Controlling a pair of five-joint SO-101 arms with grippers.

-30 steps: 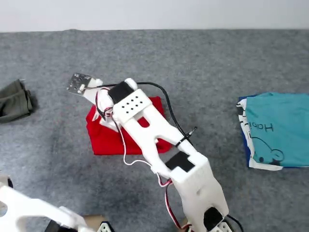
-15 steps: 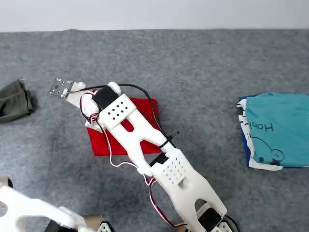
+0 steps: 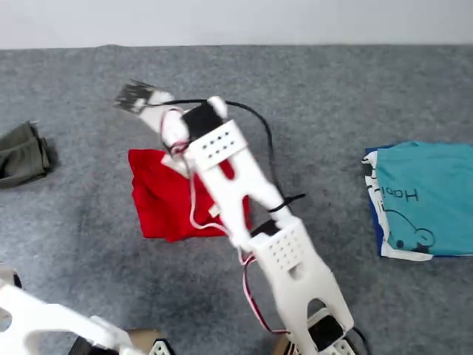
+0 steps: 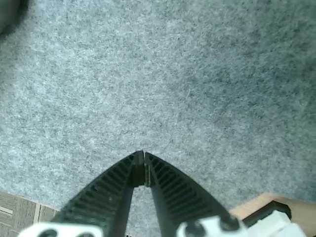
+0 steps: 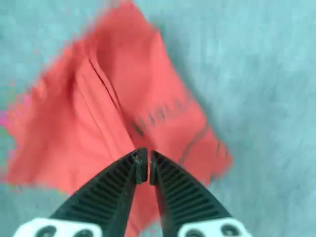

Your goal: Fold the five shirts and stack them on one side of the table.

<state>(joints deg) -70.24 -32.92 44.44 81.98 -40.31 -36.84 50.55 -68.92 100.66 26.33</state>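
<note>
A red shirt (image 3: 162,196) lies crumpled, partly folded, left of the table's middle; it also shows as the red shirt (image 5: 123,103) under my right gripper. My right gripper (image 3: 134,96) hangs over the shirt's far part, and its fingertips (image 5: 141,160) are shut with nothing between them. At the right edge sits a stack topped by a folded teal shirt (image 3: 429,194). A dark green shirt (image 3: 22,151) lies bunched at the left edge. My left gripper (image 4: 143,165) is shut over bare grey carpet.
Grey carpet (image 3: 332,111) covers the table. The right arm's white links and cable (image 3: 244,192) cross over the red shirt's right part. Part of the left arm (image 3: 44,322) sits at the near left corner. A wooden edge (image 4: 256,205) shows by the left gripper.
The right gripper swung from the red shirt's left side to its far side and to the right. More of the shirt's left part is uncovered. The left arm kept still.
</note>
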